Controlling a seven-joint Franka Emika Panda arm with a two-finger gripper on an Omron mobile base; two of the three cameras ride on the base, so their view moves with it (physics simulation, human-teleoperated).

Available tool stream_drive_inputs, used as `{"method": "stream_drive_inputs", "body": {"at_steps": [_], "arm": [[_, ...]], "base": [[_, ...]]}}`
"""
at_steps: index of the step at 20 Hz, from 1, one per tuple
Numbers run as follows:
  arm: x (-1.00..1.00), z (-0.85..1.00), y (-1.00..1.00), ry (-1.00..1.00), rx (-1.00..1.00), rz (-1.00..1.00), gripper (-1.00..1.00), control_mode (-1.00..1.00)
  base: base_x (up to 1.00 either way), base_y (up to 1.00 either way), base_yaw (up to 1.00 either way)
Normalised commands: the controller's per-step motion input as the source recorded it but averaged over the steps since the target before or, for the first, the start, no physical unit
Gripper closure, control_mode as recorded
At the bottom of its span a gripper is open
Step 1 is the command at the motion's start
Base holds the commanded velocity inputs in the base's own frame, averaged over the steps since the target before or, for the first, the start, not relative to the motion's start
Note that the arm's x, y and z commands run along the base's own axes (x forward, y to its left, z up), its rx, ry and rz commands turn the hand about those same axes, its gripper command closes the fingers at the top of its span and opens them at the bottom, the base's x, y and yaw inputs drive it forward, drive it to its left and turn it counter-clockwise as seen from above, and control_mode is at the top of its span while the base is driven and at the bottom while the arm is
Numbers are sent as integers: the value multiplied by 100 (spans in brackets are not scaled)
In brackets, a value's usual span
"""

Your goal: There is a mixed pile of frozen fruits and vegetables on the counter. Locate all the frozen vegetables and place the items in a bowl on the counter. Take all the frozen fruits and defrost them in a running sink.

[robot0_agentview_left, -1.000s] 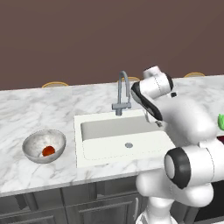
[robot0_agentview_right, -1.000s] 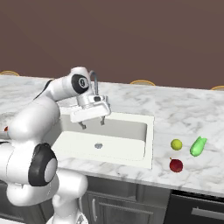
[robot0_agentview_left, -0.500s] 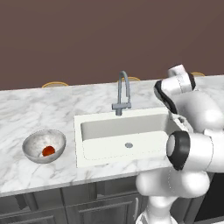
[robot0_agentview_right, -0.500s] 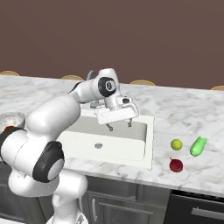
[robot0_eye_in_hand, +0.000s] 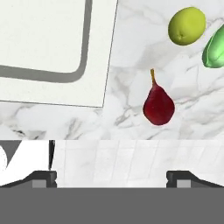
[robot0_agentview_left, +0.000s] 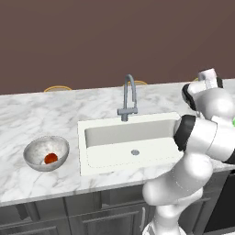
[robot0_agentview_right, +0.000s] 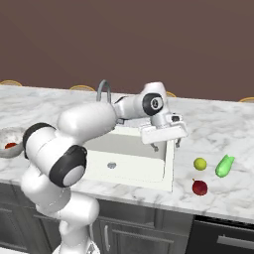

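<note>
Three produce items lie on the counter [robot0_agentview_right: 223, 198] right of the sink [robot0_agentview_right: 134, 158]: yellow-green ball [robot0_agentview_right: 200, 163], green pointed item [robot0_agentview_right: 224, 165], dark red piece [robot0_agentview_right: 199, 187]. One red-orange item [robot0_agentview_left: 51, 158] sits in the bowl [robot0_agentview_left: 34, 153], likely sorted. Empty, the gripper [robot0_agentview_right: 165, 144] hangs spread over the sink's right rim, probably heading for the pile.

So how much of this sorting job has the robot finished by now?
One vegetable is done: the red-orange tomato lies in the bowl. The gripper is open and empty, above the sink's right edge, facing the pile. Left: the green vegetable goes to the bowl, and the yellow-green ball and dark red fruit to the sink. I see no water running.
</note>
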Motion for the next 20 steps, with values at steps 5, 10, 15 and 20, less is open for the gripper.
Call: {"method": "stream_drive_inputs", "body": {"at_steps": [5,10,15,20], "arm": [[30,-18,-90,0,7,-10,-100,-100],[24,-16,-60,2,2,-23,-100,-100],[5,-25,-48,0,1,-36,-100,-100],[9,-25,-57,1,0,-32,-100,-100]], "base": [[0,0,0],[0,0,0],[0,0,0],[0,0,0]]}}
